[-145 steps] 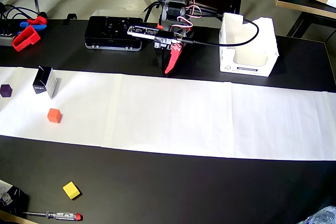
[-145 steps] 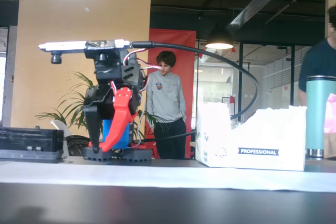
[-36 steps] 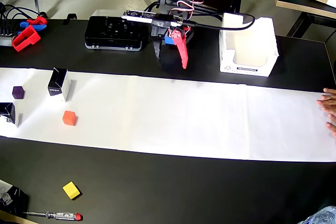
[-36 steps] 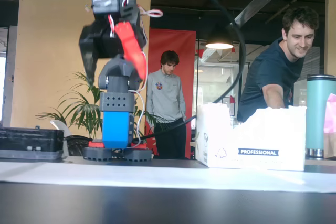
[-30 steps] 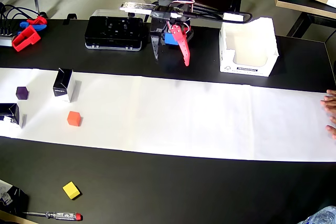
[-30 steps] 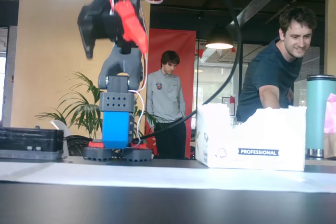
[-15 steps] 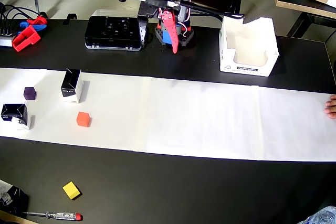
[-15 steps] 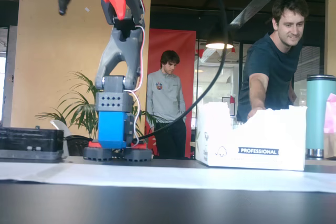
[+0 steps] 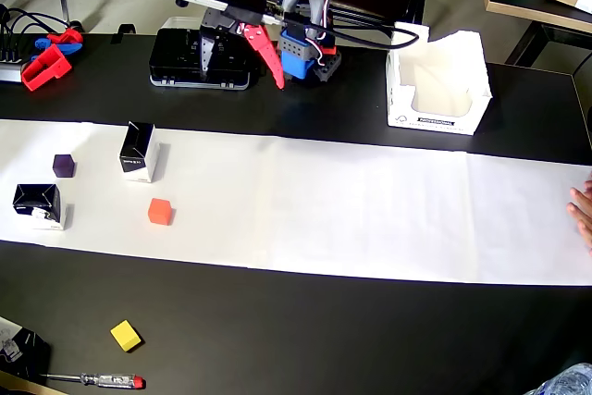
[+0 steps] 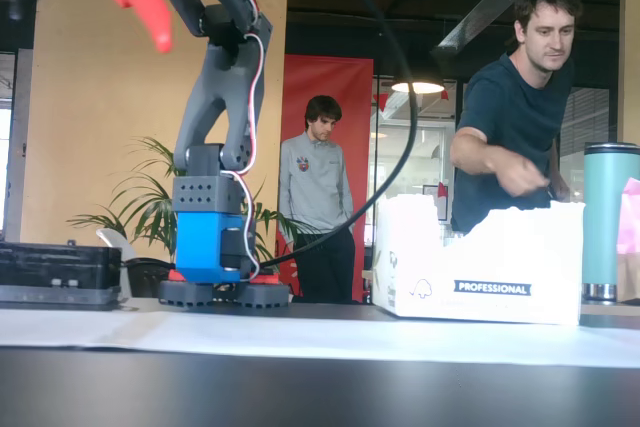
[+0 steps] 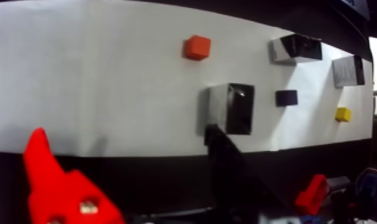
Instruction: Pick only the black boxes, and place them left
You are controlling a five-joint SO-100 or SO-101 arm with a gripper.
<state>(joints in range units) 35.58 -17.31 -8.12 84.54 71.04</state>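
Overhead view: a white paper strip point(image 9: 370, 201) runs across the black table point(image 9: 305, 330). Two black boxes sit on its left part: one upright point(image 9: 139, 152), the other point(image 9: 38, 203) nearer the left edge, well apart from each other. A purple cube point(image 9: 63, 166) lies between them, toward the back; an orange cube point(image 9: 160, 211) sits in front and to the right of the upright box. A yellow cube point(image 9: 125, 335) rests off the paper on bare table, with a red-handled screwdriver point(image 9: 92, 380) near it. The arm is raised over the back of the table, its gripper point(image 9: 264, 67) above the right edge of a flat black device point(image 9: 199, 57), holding nothing. Wrist view: red finger point(image 11: 59, 184) at lower left, black finger point(image 11: 232, 167) well to its right, so the fingers stand apart with empty space between; one black box point(image 11: 229, 108) shows just past the black finger's tip. A white open carton point(image 9: 435, 80) stands to the right of the arm base. A person's hand point(image 9: 583, 215) rests at the paper's right end.
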